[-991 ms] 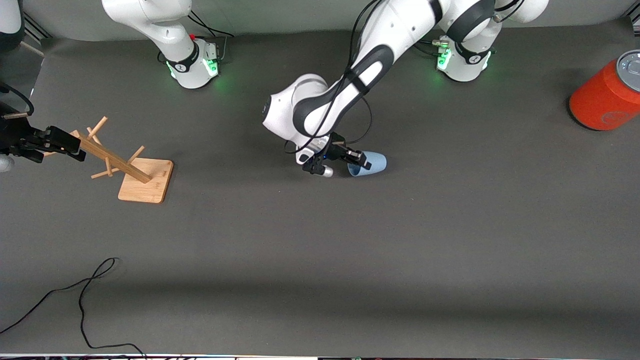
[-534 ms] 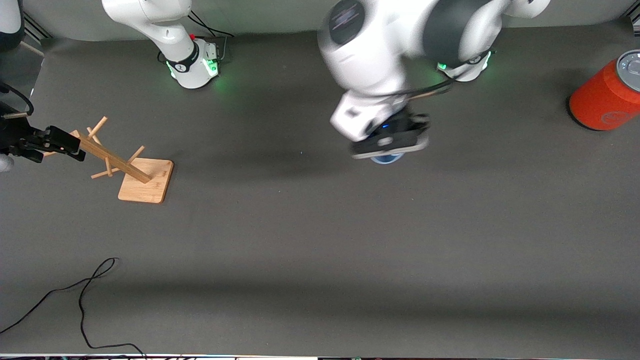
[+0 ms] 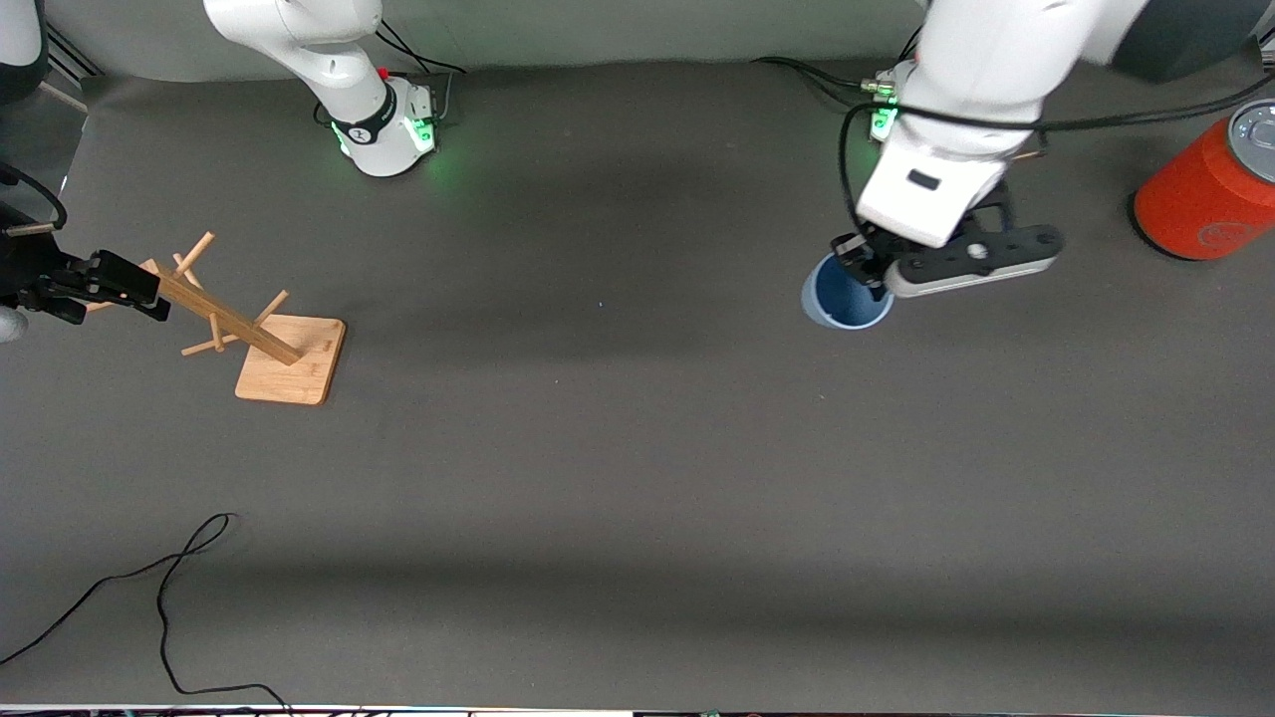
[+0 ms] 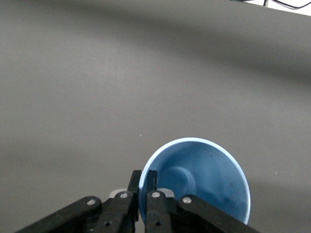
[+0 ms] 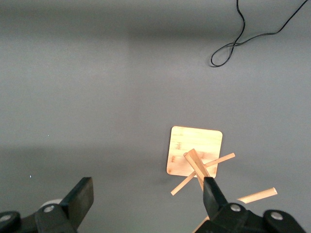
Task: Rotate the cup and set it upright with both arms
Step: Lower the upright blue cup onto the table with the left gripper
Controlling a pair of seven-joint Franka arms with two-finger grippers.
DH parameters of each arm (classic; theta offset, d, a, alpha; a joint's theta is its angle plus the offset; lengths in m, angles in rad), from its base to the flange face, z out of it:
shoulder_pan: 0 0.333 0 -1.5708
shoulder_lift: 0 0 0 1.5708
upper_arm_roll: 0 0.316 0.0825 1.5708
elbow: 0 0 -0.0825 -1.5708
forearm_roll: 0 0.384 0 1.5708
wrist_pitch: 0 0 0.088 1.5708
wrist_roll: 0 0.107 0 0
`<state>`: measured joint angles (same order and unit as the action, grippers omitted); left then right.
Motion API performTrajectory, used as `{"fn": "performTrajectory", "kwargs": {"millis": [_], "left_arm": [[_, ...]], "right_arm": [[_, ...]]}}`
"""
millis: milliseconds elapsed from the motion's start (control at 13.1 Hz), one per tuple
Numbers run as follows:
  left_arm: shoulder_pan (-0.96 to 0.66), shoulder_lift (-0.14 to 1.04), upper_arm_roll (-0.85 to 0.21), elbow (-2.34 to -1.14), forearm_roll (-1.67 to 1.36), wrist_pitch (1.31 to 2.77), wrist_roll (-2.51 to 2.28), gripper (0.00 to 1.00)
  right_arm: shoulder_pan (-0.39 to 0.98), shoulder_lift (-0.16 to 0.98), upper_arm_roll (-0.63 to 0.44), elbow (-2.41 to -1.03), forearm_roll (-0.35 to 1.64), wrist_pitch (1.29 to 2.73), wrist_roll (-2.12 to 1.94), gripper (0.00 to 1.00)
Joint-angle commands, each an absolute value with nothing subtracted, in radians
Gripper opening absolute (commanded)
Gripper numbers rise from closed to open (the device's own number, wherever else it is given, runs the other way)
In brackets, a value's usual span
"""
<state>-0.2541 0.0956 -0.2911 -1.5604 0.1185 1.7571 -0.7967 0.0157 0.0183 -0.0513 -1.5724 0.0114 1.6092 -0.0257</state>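
I see the left tool point(image 3: 869, 282) in the upper right of the front frame, its fingers point(image 4: 146, 194) pinched tight on the rim wall of the cup point(image 3: 845, 295), one finger inside and one outside. The cup is mouth-up, its darker blue interior open to the front camera, over the surface point(image 3: 637, 478) toward the left arm's end. I cannot tell whether its base touches the surface or hangs above it. In the left wrist view the cup fills the lower middle of the frame, with its flat bottom visible inside.

The right tool point(image 3: 110, 284) sits at the left edge of the front frame, over the top of the wooden rack point(image 3: 261, 339), waiting there. In the right wrist view its fingers point(image 5: 80, 199) stand wide apart with nothing between them, and the rack's square base and pegs show below the gap.

An orange-red can point(image 3: 1210, 189) with a silver top stands at the right edge of the front frame, well apart from the cup. A black cable point(image 3: 164, 597) lies looped in the lower left corner.
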Motion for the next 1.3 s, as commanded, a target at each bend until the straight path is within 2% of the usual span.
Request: {"fn": "performTrajectory", "kwargs": {"millis": [0, 229, 610, 1220], "left_arm": [[-0.297, 0.053, -0.296, -1.793, 0.109, 1.975, -0.960, 0.00], [-0.360, 0.182, -0.295, -1.841, 0.167, 2.135, -1.092, 0.00], [-0.443, 0.418, -0.296, -1.832, 0.431, 2.264, -1.412, 0.00], [-0.474, 0.511, -0.295, -1.829, 0.512, 2.330, -1.612, 0.00]], "right_arm": [[0.006, -0.005, -0.040, -1.594, -0.003, 1.615, -0.046, 1.00], [0.005, 0.002, -0.040, -1.591, -0.003, 1.617, -0.046, 1.00], [0.003, 0.008, -0.041, -1.591, 0.002, 1.618, -0.046, 1.00], [0.005, 0.009, -0.043, -1.589, 0.008, 1.614, -0.035, 1.00]]}}
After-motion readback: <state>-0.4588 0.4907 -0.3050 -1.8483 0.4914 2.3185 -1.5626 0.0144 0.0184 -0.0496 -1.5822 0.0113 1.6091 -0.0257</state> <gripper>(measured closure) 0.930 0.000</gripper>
